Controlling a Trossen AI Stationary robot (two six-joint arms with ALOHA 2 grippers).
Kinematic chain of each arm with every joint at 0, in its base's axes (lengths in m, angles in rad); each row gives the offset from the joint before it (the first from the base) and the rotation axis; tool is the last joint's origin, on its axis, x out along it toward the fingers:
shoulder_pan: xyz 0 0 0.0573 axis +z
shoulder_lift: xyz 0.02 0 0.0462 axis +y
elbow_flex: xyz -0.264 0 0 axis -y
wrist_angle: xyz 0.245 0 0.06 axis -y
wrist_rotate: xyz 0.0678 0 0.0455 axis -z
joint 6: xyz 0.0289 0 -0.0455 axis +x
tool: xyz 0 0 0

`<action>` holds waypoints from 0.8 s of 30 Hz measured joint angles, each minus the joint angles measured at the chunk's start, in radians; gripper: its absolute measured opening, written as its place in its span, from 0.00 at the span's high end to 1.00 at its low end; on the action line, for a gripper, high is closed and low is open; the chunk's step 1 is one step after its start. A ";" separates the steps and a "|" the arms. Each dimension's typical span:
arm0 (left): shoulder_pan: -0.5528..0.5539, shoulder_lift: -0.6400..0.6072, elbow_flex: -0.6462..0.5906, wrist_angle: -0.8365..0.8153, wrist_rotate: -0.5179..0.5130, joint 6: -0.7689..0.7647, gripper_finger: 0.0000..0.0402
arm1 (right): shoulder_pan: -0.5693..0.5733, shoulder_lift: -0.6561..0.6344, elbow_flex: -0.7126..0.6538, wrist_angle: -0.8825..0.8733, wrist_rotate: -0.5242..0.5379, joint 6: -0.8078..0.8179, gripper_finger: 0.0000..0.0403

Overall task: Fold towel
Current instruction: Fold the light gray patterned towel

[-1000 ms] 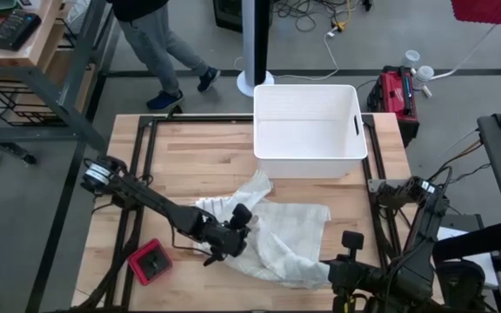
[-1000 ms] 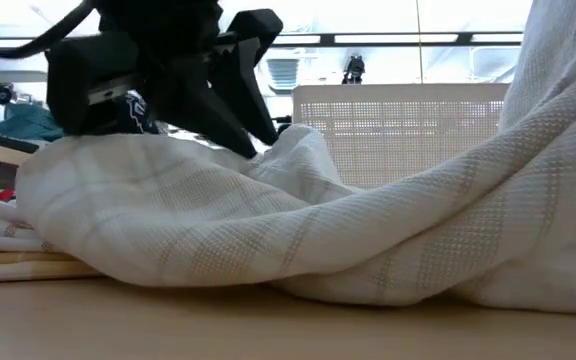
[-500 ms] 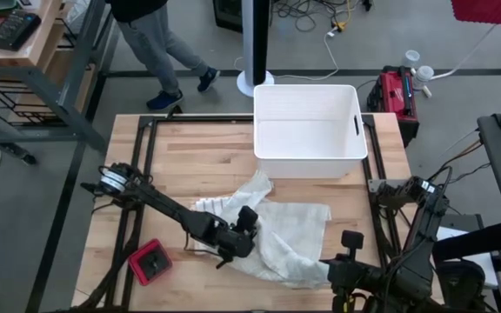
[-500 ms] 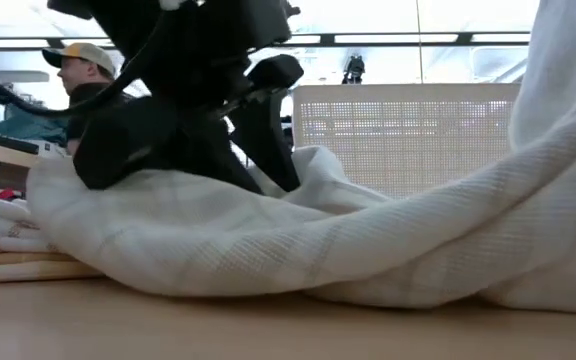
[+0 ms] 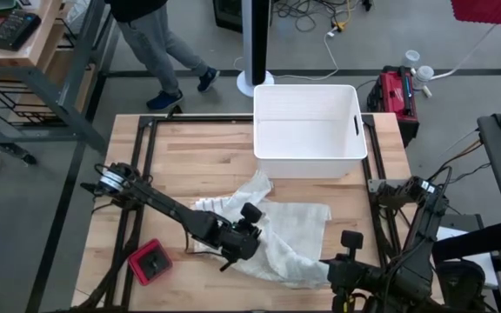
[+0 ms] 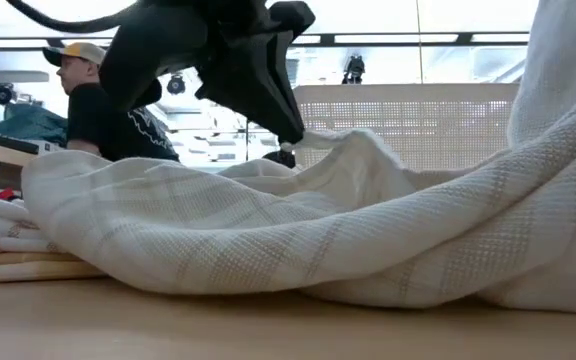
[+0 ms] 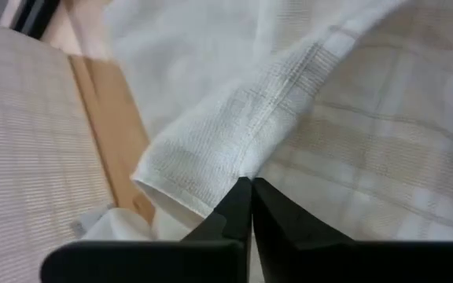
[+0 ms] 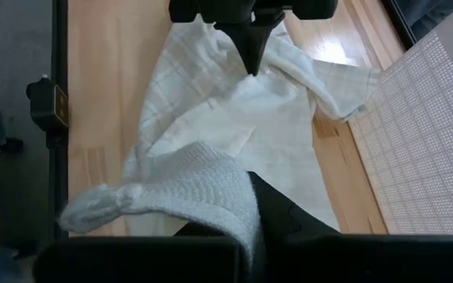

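Towel (image 5: 278, 235) lies crumpled on the table (image 5: 198, 156), in front of the white bin (image 5: 307, 130). Left gripper (image 5: 243, 228), spread a second ago, is now pinched shut on a towel fold. Right gripper (image 8: 252, 206) is kept clamped on the towel's near corner.

The left hand (image 5: 249, 228) has moved rightward across the towel (image 5: 290, 230) and closed, pinching a fold.

A grey floor (image 5: 50, 217) is being shown around the wooden table (image 5: 198, 156). Beyond the table, cables (image 5: 320, 17) are lying; beside it, a shelving rack (image 5: 24, 78) is standing, where a person (image 5: 159, 43) is walking.
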 joint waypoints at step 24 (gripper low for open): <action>0.004 0.045 -0.177 0.368 -0.107 0.225 0.58 | 0.000 0.000 -0.001 0.000 0.005 -0.009 1.00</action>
